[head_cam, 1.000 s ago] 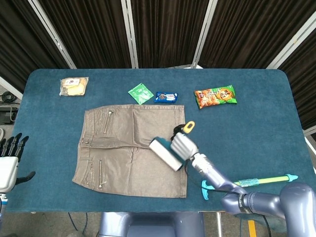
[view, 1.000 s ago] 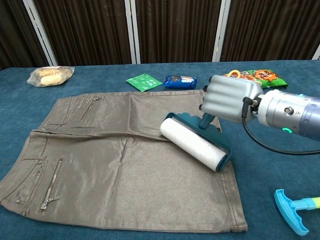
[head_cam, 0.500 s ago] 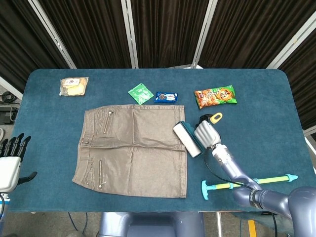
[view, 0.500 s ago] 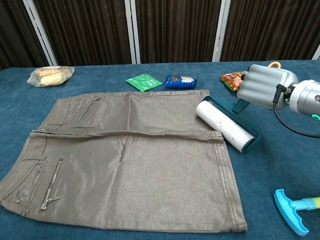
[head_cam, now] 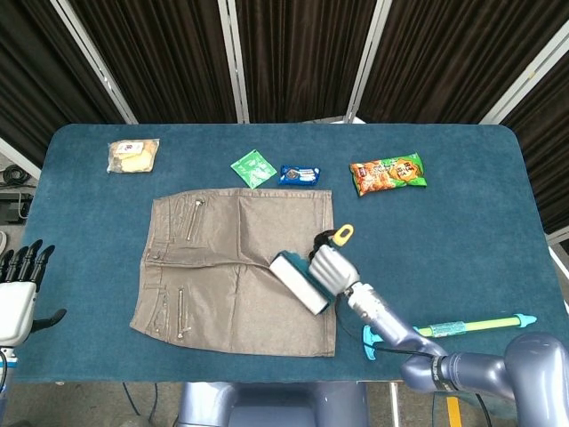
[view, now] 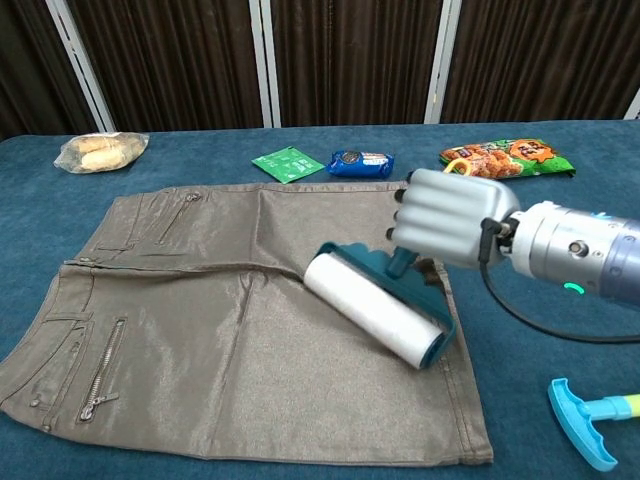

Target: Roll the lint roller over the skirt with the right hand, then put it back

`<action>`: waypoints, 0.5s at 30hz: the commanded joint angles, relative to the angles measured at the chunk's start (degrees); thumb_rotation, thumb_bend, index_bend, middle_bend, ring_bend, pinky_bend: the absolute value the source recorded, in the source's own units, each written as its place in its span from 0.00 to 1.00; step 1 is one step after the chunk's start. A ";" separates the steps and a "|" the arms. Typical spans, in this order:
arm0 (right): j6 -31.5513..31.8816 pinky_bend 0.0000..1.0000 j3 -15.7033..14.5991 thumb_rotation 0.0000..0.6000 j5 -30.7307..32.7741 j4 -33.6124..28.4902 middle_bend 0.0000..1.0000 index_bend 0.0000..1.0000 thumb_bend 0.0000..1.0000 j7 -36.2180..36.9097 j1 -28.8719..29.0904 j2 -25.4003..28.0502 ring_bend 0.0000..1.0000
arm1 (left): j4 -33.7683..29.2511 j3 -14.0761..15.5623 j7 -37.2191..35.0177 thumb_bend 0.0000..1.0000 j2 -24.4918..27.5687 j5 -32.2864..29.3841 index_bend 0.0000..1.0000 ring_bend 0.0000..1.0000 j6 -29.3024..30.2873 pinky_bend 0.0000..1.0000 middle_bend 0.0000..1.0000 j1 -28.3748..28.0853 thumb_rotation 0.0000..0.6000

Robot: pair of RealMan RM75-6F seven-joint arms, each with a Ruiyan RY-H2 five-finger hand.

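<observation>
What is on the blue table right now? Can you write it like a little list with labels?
Table: blue cloth-covered table
Clothing: brown-grey skirt with zips, lying flat
Tool in use: teal lint roller with white sticky roll, resting on the skirt's right part
Right hand: grey robot hand grips the roller's handle
Left hand: dark-fingered hand at the table's left edge, fingers apart, holding nothing
Back row: bread in clear bag, green packet, blue cookie pack, orange snack bag
Front right: teal and yellow stick tool

Bare blue table [head_cam: 462,231] right of skirt [head_cam: 231,258], snack packets [head_cam: 388,172] along far edge (green and blue ones close together), squeegee [head_cam: 444,328] near front-right
</observation>
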 commanded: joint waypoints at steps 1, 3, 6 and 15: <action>-0.34 0.39 -0.79 1.00 -1.15 -2.45 0.42 0.41 0.95 -2.21 0.66 -1.23 0.30 | 0.06 -0.04 -0.34 0.00 0.17 0.01 0.00 0.00 0.08 0.00 0.00 0.05 1.00; -0.48 0.39 -1.26 1.00 -1.74 -4.21 0.42 0.41 0.95 -3.23 0.82 -1.96 0.30 | 0.10 -0.05 -0.68 0.00 0.31 0.01 0.00 0.00 0.06 0.00 0.00 0.06 1.00; -0.53 0.39 -1.60 1.00 -2.47 -5.78 0.42 0.41 0.95 -3.90 0.97 -2.83 0.30 | 0.14 -0.03 -0.91 0.00 0.43 0.04 0.00 0.00 0.05 0.00 0.00 0.08 1.00; -0.05 0.39 -1.12 1.00 -2.27 -6.73 0.42 0.41 0.95 -5.27 0.87 -4.16 0.30 | 0.14 0.05 -1.22 0.00 0.65 0.12 0.00 0.00 0.07 0.00 0.00 0.13 1.00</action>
